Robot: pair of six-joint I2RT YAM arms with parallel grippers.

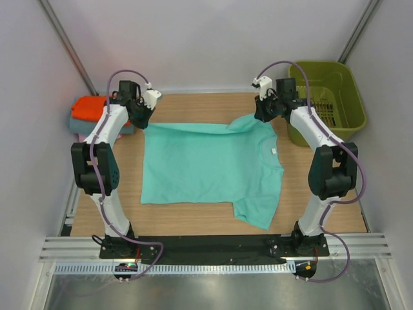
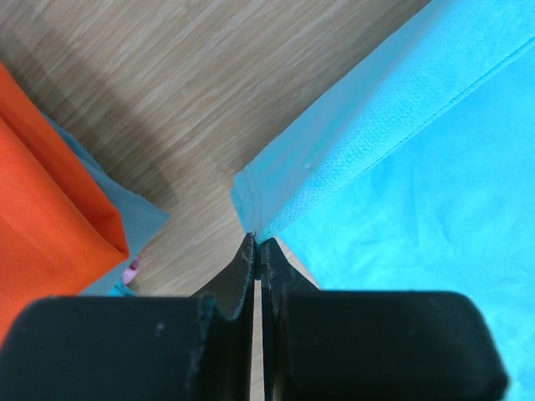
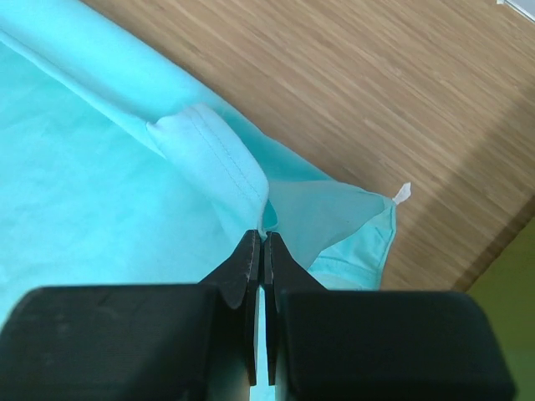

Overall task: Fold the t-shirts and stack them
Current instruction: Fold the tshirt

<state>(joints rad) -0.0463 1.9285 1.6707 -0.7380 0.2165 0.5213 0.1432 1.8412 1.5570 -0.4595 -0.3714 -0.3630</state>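
A mint-green t-shirt [image 1: 206,165] lies spread on the wooden table, its neck label to the right. My left gripper [image 1: 143,119] is shut on its far-left hem corner [image 2: 251,209], and my right gripper [image 1: 261,116] is shut on its far-right sleeve and shoulder fold [image 3: 242,180]. Both pinch the cloth at the far edge, which is lifted slightly. A stack of folded shirts sits at the far left: orange [image 1: 89,106] on top, grey-teal [image 1: 84,126] below, with a pink edge beneath. The orange shirt [image 2: 50,209] and the grey-teal shirt [image 2: 138,217] also show in the left wrist view.
An olive-green plastic basket [image 1: 329,97] stands at the far right corner, just beyond the right arm. White walls enclose the table on three sides. Bare wood [image 1: 193,103] shows along the far edge and in front of the shirt.
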